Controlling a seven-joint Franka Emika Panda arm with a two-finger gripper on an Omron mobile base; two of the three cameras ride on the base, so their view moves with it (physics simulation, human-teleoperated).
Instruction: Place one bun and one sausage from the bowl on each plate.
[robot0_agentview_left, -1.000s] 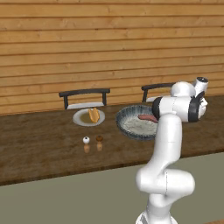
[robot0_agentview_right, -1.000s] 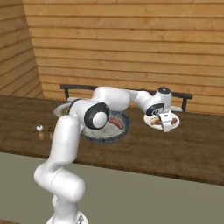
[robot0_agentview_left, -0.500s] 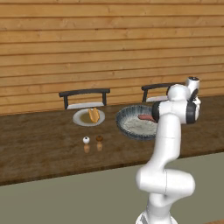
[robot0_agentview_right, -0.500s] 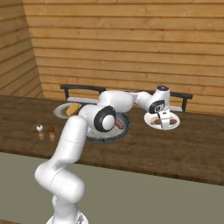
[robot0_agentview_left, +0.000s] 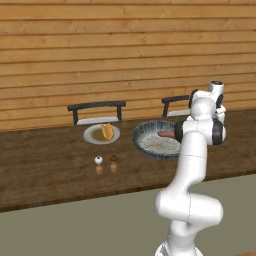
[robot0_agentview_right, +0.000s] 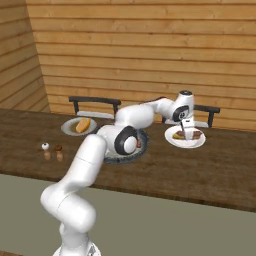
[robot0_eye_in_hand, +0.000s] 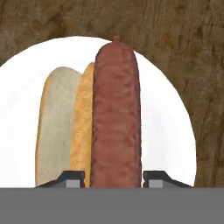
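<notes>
**Sausage and bun on the far-right plate, jaws straddling the sausage**

Nearest on the desk (robot0_agentview_left: 45, 170) stand two small shakers (robot0_agentview_left: 99, 161), side by side. Beyond them the bowl (robot0_agentview_left: 152, 146) holds one sausage (robot0_agentview_left: 166, 134). Left of it, a plate (robot0_agentview_left: 92, 136) carries a bun (robot0_agentview_left: 107, 131). On the right, the second plate (robot0_eye_in_hand: 26, 87) bears a split bun (robot0_eye_in_hand: 65, 122) with a sausage (robot0_eye_in_hand: 116, 113) beside it. The jaws flank that sausage; whether they grip it I cannot tell. Two chairs (robot0_agentview_left: 96, 106) stand behind.
</notes>
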